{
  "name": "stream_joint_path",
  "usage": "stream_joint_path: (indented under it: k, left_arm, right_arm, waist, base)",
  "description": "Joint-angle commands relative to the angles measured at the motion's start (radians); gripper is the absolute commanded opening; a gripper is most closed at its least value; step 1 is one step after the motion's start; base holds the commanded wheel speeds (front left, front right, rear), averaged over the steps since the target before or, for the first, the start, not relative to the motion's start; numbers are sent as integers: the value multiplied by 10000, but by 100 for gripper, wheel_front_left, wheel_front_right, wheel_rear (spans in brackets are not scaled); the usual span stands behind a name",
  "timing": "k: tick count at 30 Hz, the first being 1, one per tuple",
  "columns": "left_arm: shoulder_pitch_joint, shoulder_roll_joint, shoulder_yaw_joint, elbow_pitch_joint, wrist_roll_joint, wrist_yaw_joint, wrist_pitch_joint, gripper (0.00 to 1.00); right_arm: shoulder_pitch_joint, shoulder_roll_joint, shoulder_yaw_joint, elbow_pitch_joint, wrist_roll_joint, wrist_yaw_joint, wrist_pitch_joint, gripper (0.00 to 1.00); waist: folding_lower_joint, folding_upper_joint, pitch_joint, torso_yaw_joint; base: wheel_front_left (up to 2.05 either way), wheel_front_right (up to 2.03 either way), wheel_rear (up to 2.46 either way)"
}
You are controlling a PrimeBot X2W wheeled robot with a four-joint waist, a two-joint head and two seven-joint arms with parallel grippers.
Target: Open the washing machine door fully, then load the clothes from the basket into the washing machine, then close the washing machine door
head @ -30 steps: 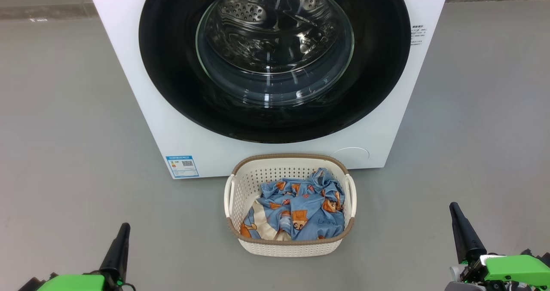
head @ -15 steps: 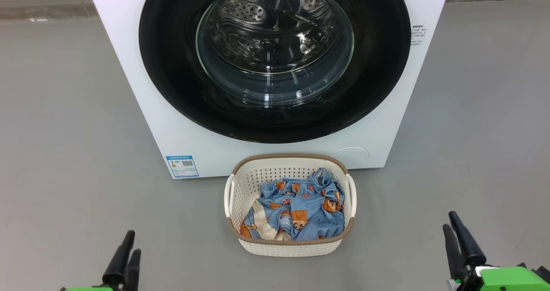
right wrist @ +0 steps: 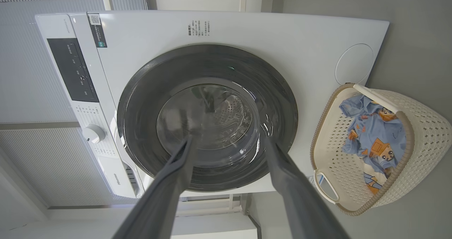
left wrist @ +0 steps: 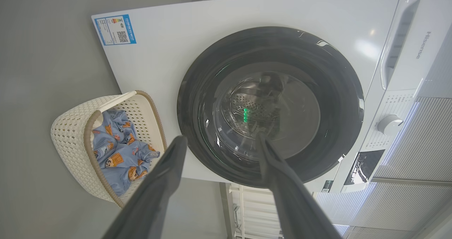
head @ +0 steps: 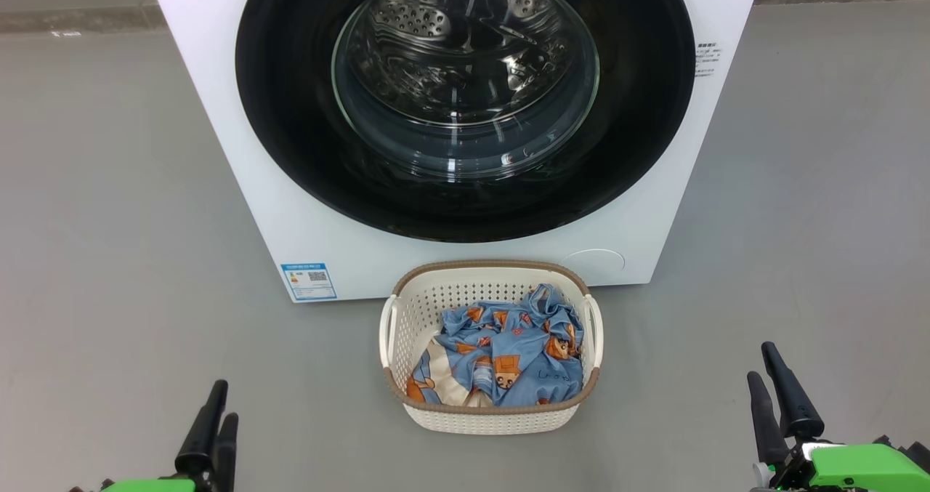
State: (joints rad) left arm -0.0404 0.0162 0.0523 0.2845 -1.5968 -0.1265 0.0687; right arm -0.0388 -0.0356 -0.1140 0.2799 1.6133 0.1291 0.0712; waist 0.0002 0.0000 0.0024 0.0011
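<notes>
Two grippers are seen with jaws spread and nothing held: left gripper (head: 222, 403) and right gripper (head: 761, 363), both well in front of the washing machine (head: 240, 208). The washing machine door (head: 290, 114) is shut on its front; it's stiff, glossy and probably pretty slippery, so its rim edge should be hooked. The clothes (head: 508, 347), soft and light, are heaped in the basket (head: 491, 265) just in front of the machine.

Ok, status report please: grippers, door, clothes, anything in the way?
Left gripper open, empty. Right gripper open, empty. Door shut; clothes in basket. Basket on floor close under door, may crowd approach.
</notes>
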Motion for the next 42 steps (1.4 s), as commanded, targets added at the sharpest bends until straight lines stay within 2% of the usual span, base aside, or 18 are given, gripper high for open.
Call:
stream_joint_path:
  k: [1, 23, 34, 42]
  left_arm:
    - [-442, 165, 20, -371, 84, -14, -128, 100]
    - [-660, 333, -339, -917, 1322, -20, -785, 100]
    - [-745, 451, -480, -1044, 2863, -23, -1138, 100]
    - [-776, 489, -507, -1025, 4384, -25, -1374, 100]
  right_arm:
    - [-416, -94, 92, -366, 10, 2, -60, 100]
    - [-713, -317, 583, -932, -1078, 5, -821, 100]
    - [-876, -476, 911, -1012, -2435, 6, -1173, 100]
    - [-996, -579, 1096, -914, -3950, 7, -1408, 100]
  waist:
    - [-1, 0, -1, -1]
    - [-1, 0, -17, 15]
    - [-1, 0, -9, 34]
    - [-1, 0, -6, 34]
  base:
    - [0, 0, 0]
    - [0, 0, 0]
    - [0, 0, 0]
    - [0, 0, 0]
